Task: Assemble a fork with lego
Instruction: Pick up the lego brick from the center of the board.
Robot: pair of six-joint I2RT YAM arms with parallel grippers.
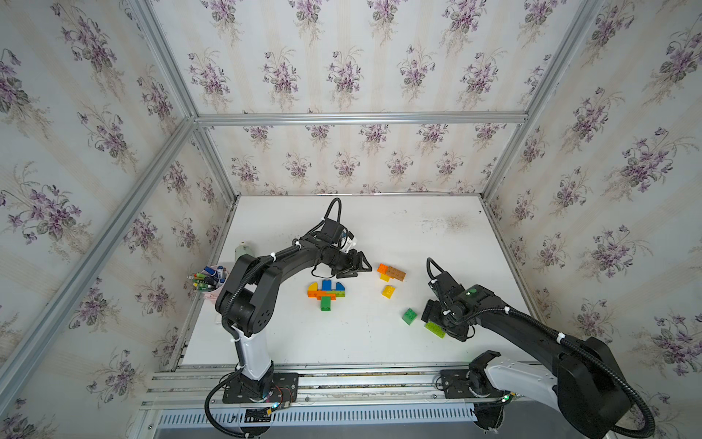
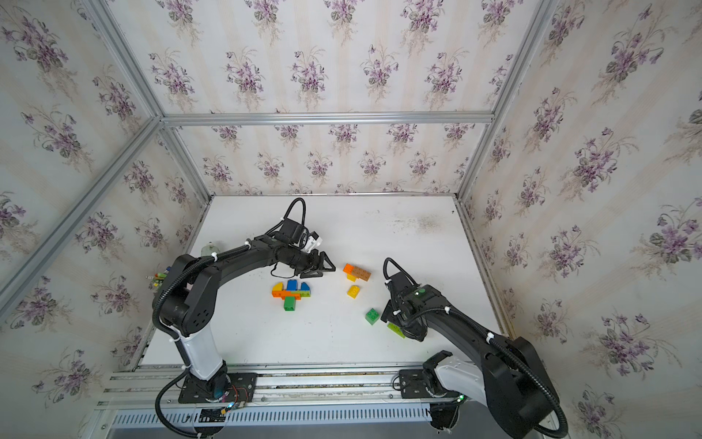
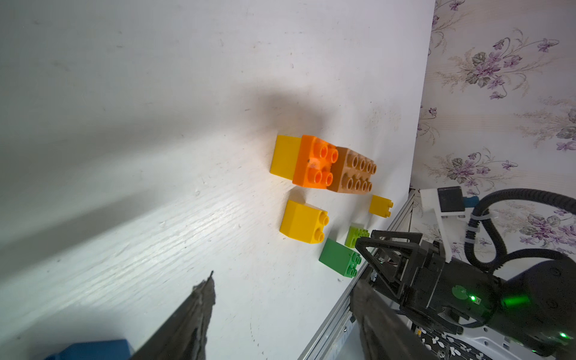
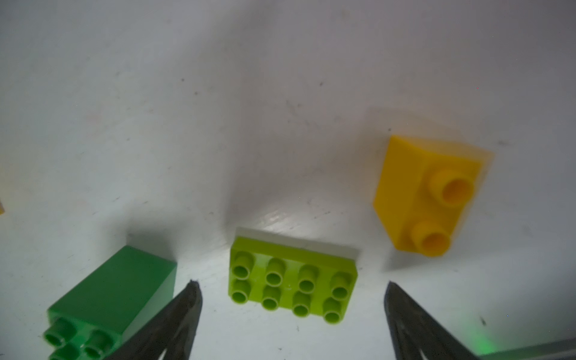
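On the white surface (image 1: 357,342) a partly built assembly (image 1: 326,291) of orange, yellow, blue and green bricks is seen in both top views, lying flat near the middle. The left pincer (image 1: 359,264) is held just beyond it and slightly to the right, apart from it, with its jaws spread and nothing between them. An orange-and-brown brick cluster (image 1: 392,272) lies near that pincer, and a yellow brick (image 1: 388,291) sits close by.

The right pincer (image 4: 291,314) is poised over a lime brick (image 4: 294,280), studs up; its jaws stand wide on either side of the brick, and no contact with it can be made out. A dark green brick (image 4: 112,299) is found just beside one fingertip (image 4: 187,308), and a yellow sloped brick (image 4: 428,194) lies further off.
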